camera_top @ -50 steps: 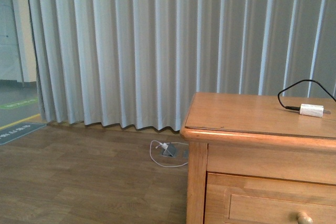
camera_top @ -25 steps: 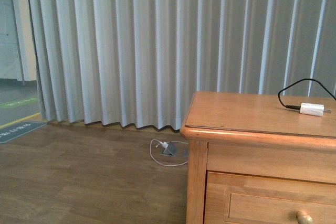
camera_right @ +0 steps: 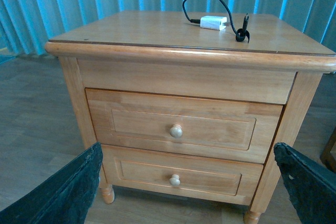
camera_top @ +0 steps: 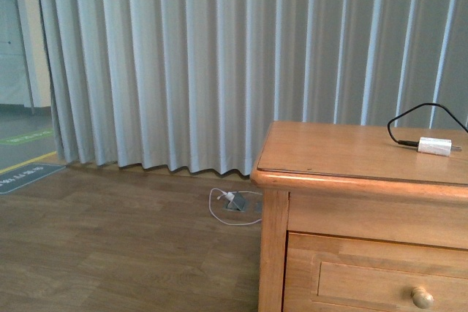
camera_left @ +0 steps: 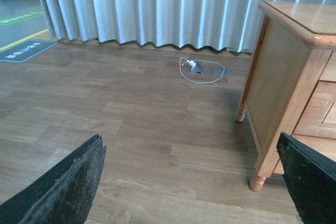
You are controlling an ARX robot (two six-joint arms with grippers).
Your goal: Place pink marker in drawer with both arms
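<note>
so both sets of fingers are spread wide, left gripper [camera_left: 191, 182] over bare floor [camera_left: 131, 124], right gripper [camera_right: 186, 192] facing the shut drawer [camera_right: 178, 129]. pink marker isn't visible anywhere. white adapter [camera_right: 213, 22] sits near the table's [camera_right: 157, 30] back edge.

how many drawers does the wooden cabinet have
2, both shut, seen in the right wrist view: the upper drawer under the cabinet top, and the lower drawer directly below it. The front view shows only part of the upper one.
</note>
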